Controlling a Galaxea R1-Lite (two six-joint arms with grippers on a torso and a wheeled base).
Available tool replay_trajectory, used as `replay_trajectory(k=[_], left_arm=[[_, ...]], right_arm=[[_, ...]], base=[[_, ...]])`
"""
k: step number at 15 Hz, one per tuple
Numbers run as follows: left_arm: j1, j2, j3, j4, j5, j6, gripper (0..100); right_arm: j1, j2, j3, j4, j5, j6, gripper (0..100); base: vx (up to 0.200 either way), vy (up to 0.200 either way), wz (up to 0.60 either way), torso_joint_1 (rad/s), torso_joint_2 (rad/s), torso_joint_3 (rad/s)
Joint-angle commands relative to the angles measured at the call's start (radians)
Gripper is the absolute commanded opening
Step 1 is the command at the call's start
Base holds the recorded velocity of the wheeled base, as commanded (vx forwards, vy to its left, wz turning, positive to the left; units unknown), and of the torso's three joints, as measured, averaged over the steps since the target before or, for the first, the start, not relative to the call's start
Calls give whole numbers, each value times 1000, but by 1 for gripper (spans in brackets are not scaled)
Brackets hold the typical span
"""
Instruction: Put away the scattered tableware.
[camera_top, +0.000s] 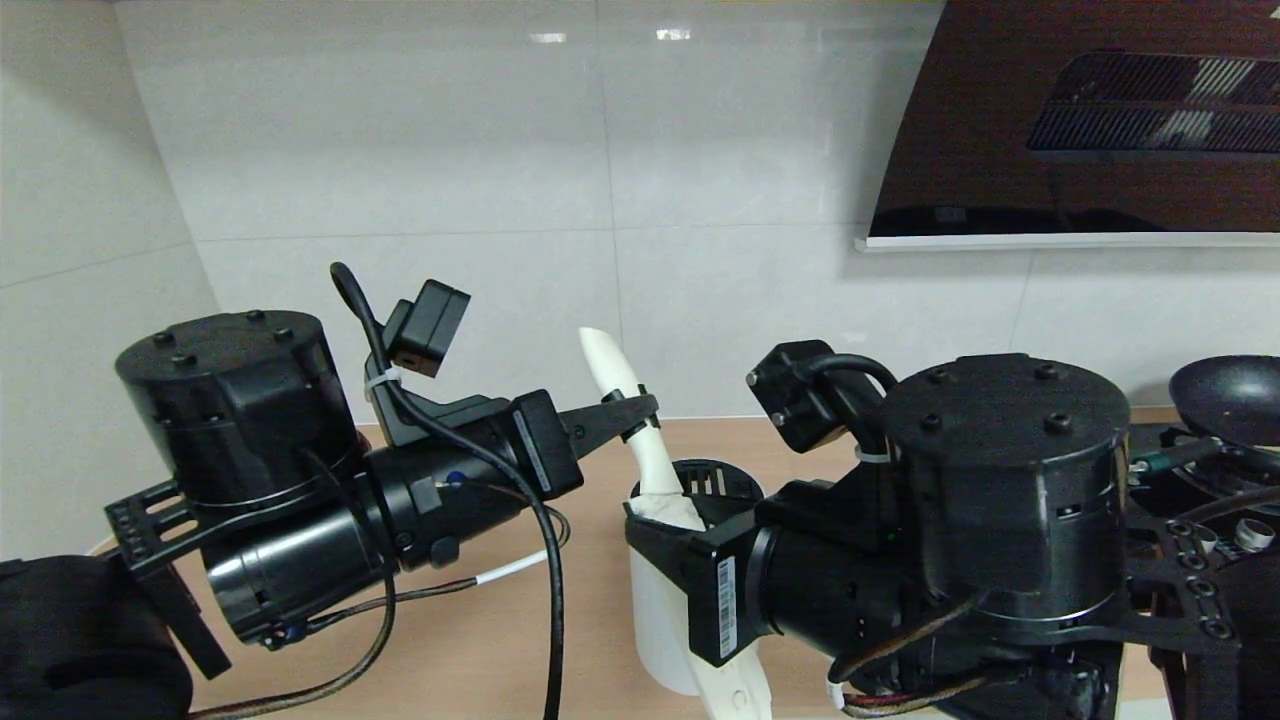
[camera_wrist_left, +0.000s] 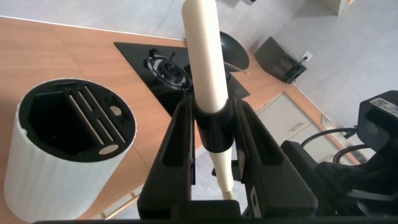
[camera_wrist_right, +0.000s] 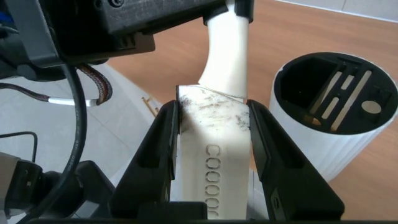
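In the head view I see both arms on one cream spatula (camera_top: 648, 455). The left gripper (camera_top: 640, 413) is clamped across the slim handle high up, and the right gripper (camera_top: 668, 522) is opening around the wider blade end lower down. The spatula's long axis runs nearly upright, with the handle tip leaning toward my left and the blade end hanging below. The white utensil holder (camera_top: 655, 620) stands on the wooden counter (camera_top: 480, 640) just behind it, so the blade sits outside the holder's near wall, lower than the rim. In the left wrist view, the left gripper's (camera_wrist_left: 212, 115) fingers pinch tight round the handle (camera_wrist_left: 202, 50), while the holder (camera_wrist_left: 50, 180) stands off to one side with its divided mouth open. In the right wrist view, the right gripper's (camera_wrist_right: 213, 118) fingers are opening at both edges of the smudged blade (camera_wrist_right: 214, 155), and the holder (camera_wrist_right: 311, 155) stands close beside it. I judge the drop depends on lifting the blade above the rim and shifting it toward the holder's mouth, with the left gripper better placed to lower it.
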Motion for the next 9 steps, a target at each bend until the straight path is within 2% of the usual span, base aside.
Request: replay_trajectory(k=[1,6,9], left_arm=[[0,-8,0,-1,1,-1,0],[0,-11,-6,0,10,-1,0],[0,-9,-51,25,73,1,0]], right_arm=[[-2,-1,-1,1,-2,1,100],[-2,-5,-1,1,-2,1,100],[-25,-38,0,1,-21,-4,100]], base=[[0,0,0,0,0,0],[0,0,0,0,0,0],[0,0,0,0,0,0]])
